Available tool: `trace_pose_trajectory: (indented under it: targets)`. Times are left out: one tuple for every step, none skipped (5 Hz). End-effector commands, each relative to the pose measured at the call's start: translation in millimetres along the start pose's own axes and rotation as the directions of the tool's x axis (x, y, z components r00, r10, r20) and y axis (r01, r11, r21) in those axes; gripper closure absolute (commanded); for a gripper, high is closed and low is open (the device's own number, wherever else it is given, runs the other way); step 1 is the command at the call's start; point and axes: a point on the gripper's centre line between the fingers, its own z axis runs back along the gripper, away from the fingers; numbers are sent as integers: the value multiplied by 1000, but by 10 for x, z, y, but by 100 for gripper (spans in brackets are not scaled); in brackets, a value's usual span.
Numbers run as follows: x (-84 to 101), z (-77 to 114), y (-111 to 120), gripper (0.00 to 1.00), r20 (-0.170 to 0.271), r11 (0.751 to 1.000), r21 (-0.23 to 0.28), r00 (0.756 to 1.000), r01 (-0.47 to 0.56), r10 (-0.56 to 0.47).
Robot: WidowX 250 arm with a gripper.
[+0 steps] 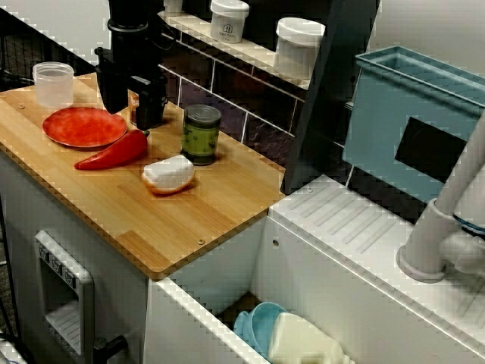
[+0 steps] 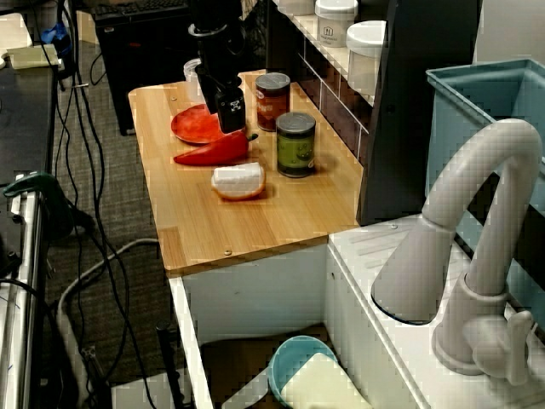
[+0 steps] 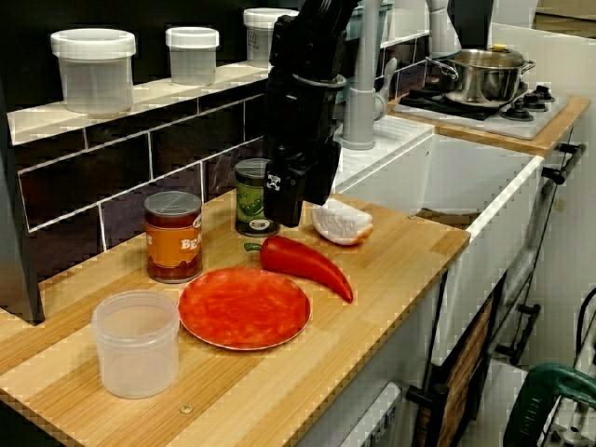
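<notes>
My black gripper (image 1: pixel 132 115) hangs just above the wooden counter (image 1: pixel 189 220), over the stem end of a red pepper (image 1: pixel 114 152) that lies on its side. Its fingers stand apart with nothing between them; an orange-labelled can (image 3: pixel 173 236) shows through the gap in the view from the sink side. A red plate (image 1: pixel 83 127) lies just left of the gripper there, and a green can (image 1: pixel 201 134) stands to its right. In the view over the tap the gripper (image 2: pixel 230 115) sits between plate (image 2: pixel 194 126) and cans. From the far end the gripper (image 3: pixel 296 203) blocks part of the green can (image 3: pixel 250 196).
A white and orange food piece (image 1: pixel 168 174) lies beside the pepper. A clear plastic cup (image 1: pixel 54 83) stands at the counter's far end. White jars (image 1: pixel 298 45) line the tiled ledge. The sink (image 1: pixel 303 334) holds a blue bowl; a tap (image 2: pixel 477 239) and blue rack (image 1: pixel 409 114) stand beyond.
</notes>
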Motion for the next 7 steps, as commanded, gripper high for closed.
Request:
trace_pose_trajectory:
  targets:
    - [0, 0, 0, 0, 0, 1000, 0, 1000, 0, 0]
    - [-13, 111, -38, 0, -24, 999, -43, 1000, 15, -16]
    - [-44, 162, -198, 0, -6, 997, -64, 999, 38, -39]
    - [-54, 222, -339, 0, 1, 995, -85, 999, 51, -51]
    - [-106, 267, -454, 0, 29, 993, -108, 999, 47, -44]
    - [-196, 200, -610, 0, 89, 995, -85, 995, 57, -50]
    - [-266, 105, -726, 0, 124, 995, -60, 990, 74, -66]
